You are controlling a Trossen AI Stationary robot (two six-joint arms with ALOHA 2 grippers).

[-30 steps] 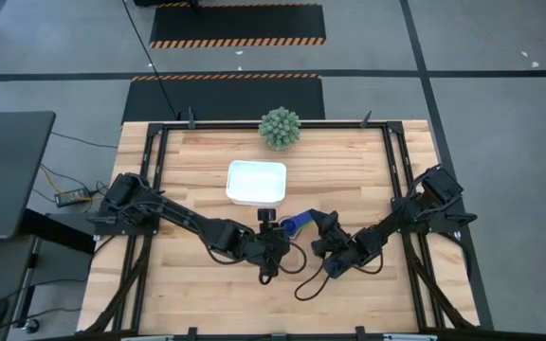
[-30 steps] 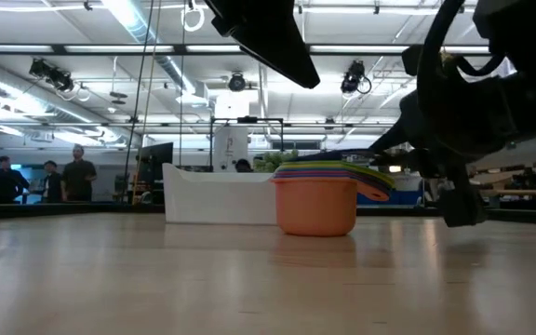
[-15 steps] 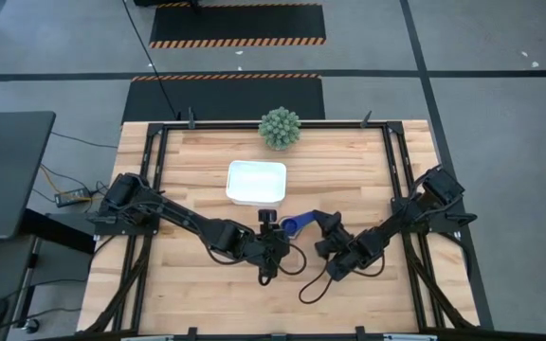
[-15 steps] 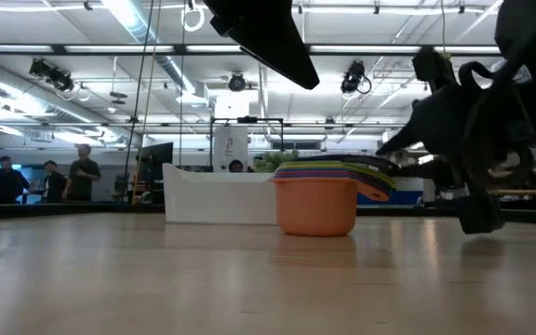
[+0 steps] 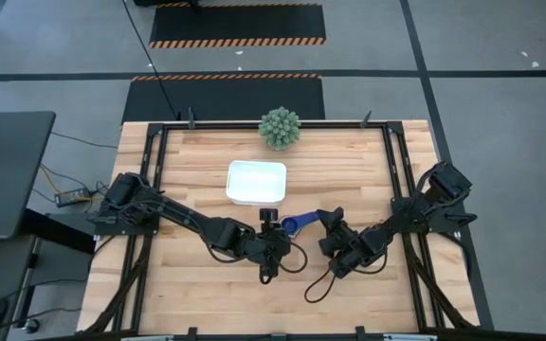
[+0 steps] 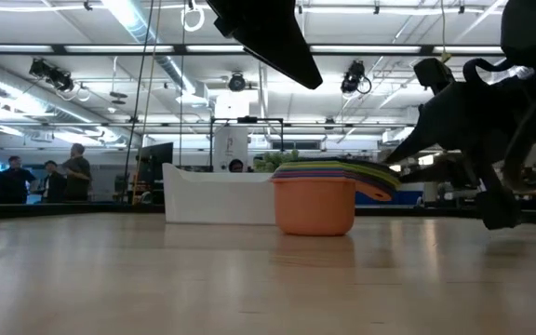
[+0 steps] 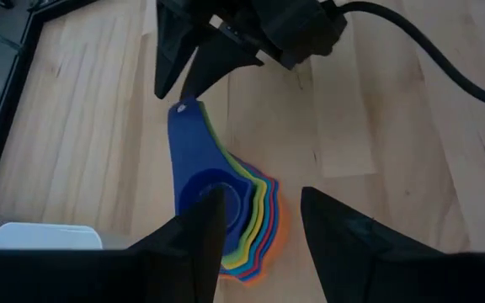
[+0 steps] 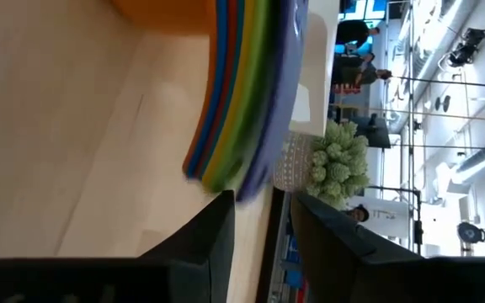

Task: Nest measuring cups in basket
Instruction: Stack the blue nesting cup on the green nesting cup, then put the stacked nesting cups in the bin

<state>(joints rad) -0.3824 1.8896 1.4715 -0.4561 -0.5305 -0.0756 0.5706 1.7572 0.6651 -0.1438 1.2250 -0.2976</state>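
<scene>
The measuring cups (image 5: 292,224) stand nested in one stack on the table, orange at the bottom (image 6: 316,200) and dark blue on top (image 7: 211,187). Their handles fan out toward the table's right (image 8: 234,101). The stack sits just near of the white basket (image 5: 256,167), outside it. My left gripper (image 7: 263,227) hangs open above the stack, lifted off the table (image 6: 263,37). My right gripper (image 8: 261,223) is open and low, and its fingertips stand just off the handles' free ends (image 7: 183,108).
The spiky green plant (image 5: 280,128) stands at the far edge, behind the basket (image 6: 217,195). A black cable (image 5: 316,284) loops on the wood near the right arm. Bare table lies to the left and near side. People stand far off in the room.
My right gripper has drawn back toward the table's right edge, away from the cup handles. The cup stack has stayed where it was. My left gripper has kept still above it.
</scene>
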